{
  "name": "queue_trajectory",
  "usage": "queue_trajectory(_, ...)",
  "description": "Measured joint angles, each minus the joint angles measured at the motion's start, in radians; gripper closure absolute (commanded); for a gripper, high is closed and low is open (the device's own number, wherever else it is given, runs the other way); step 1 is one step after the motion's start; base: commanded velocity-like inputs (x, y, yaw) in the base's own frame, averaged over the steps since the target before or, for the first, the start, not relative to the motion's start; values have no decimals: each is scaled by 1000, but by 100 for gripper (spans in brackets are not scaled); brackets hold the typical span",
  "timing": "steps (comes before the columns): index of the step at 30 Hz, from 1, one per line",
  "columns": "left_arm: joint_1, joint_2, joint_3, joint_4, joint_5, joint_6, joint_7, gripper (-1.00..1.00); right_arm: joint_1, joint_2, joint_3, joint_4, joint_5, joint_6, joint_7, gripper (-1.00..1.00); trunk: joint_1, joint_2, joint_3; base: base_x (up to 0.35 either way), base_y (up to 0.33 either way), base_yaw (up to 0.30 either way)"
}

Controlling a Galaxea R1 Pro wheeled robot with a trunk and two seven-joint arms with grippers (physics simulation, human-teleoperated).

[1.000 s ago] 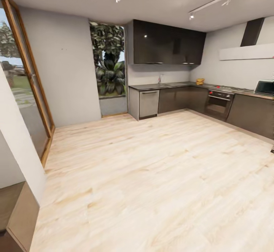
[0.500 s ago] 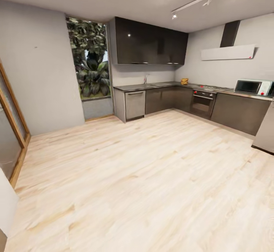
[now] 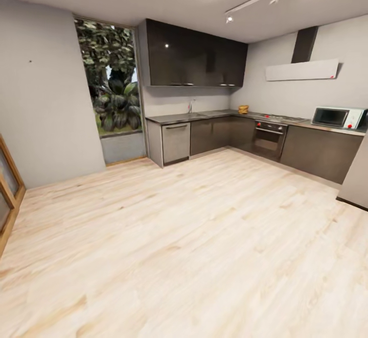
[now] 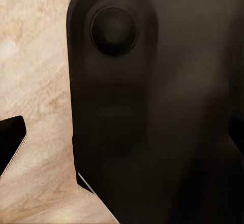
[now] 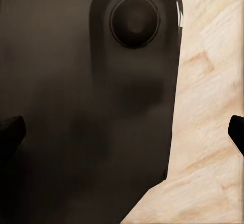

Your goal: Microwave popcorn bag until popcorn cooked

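Swinging my head view further right since a moment ago, the glass door has slid almost off the left edge and the microwave (image 3: pixel 339 117) now sits whole on the worktop (image 3: pixel 327 126) at the far right, by the hob (image 3: pixel 282 118). Wide pale wood floor (image 3: pixel 194 236) lies open between me and the dark cabinets (image 3: pixel 319 151), and the popcorn bag (image 3: pixel 243 109) stands small on the worktop's far corner, well apart from the microwave. Both wrist views are blocked by dark robot body over floor, so I cannot tell how either hand stands.
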Motion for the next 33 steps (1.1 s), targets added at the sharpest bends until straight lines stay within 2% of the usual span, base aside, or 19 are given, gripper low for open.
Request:
queue_trajectory(5,1,0,0,0,0,0,1,-100,0,1,0,0,-4,-41,2,-100,0,0,0,322,0,0)
queue_trajectory(10,0,0,0,0,1,0,1,-100,0,-3,0,0,-5,-48,0,-100,0,0,0,322,0,-7)
queue_trajectory(24,0,0,0,0,1,-1,1,-100,0,-1,-1,0,-10,-49,0,-100,0,0,0,322,0,-221)
queue_trajectory(33,0,0,0,0,1,0,1,-100,0,-2,-1,0,-7,-49,0,-100,0,0,0,322,0,-26)
